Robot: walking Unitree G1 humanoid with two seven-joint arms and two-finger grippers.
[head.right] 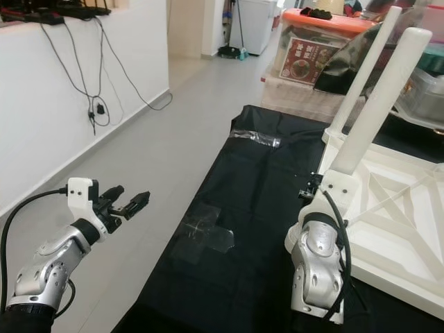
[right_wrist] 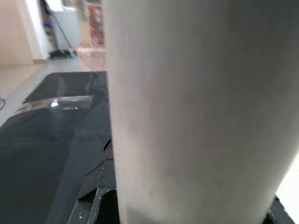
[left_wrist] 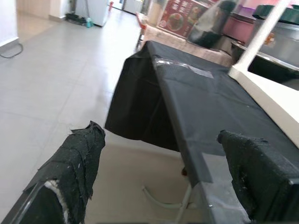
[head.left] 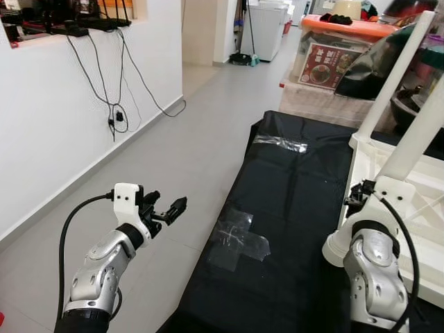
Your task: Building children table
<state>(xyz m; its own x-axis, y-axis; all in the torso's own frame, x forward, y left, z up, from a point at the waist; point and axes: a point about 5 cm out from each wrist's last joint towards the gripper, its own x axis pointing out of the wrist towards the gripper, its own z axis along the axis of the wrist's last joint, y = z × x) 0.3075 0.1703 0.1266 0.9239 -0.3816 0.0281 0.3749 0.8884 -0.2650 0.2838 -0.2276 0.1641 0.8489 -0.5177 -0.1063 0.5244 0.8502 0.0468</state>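
Note:
A white children's table lies upside down on a black-covered bench, on its right side. Two white legs stand up from it, a near leg and a far leg. My right gripper is at the base of the near leg, and in the right wrist view that leg sits between its black fingers, which are shut on it. My left gripper hovers over the floor to the left of the bench. Its fingers are spread open with nothing between them.
Clear tape patches mark the black cloth. A white wall with hanging cables runs along the left, with grey tiled floor between it and the bench. An orange-lidded storage box and cluttered goods stand behind the bench.

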